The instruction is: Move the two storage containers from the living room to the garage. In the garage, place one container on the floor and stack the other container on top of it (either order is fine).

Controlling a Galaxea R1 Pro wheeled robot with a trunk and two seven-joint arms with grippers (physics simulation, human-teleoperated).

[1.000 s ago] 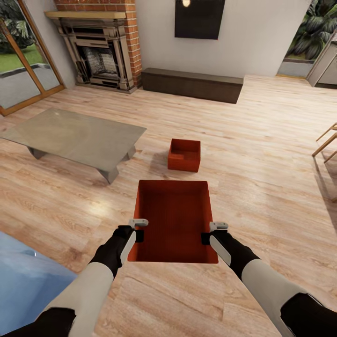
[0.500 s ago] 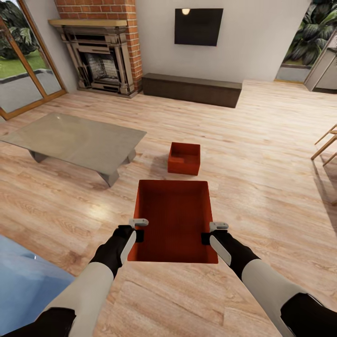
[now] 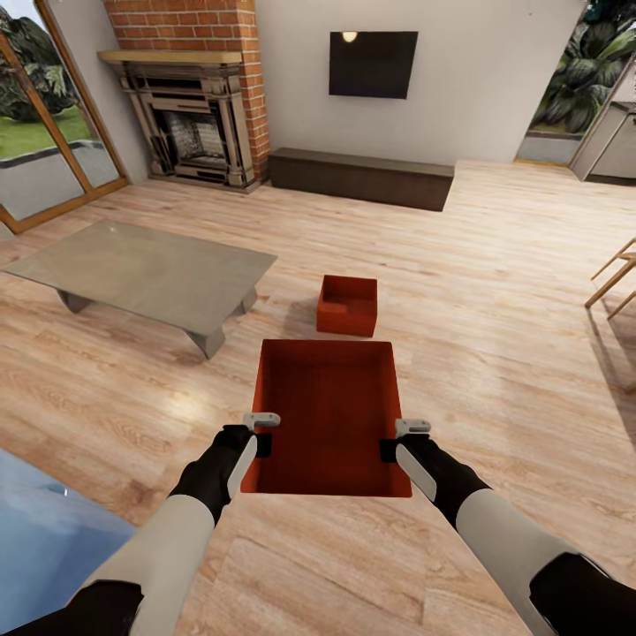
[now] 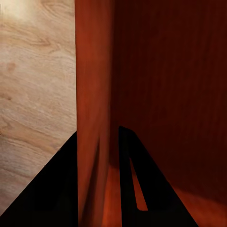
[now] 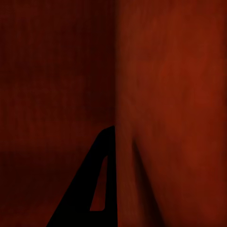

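The living room's light wood-plank floor (image 3: 495, 291) spreads out to a brick fireplace (image 3: 190, 106) and a long dark-brown low cabinet (image 3: 362, 177) along the far wall, with a low grey table (image 3: 132, 265) at the left. Out over that floor, in front of the robot, a red-orange storage container (image 3: 327, 415) is carried between both arms, the left gripper (image 3: 258, 433) clamped on its left wall and the right gripper (image 3: 399, 439) clamped on its right wall. The second storage container (image 3: 347, 306) sits on the planks just beyond it, near the table's corner.
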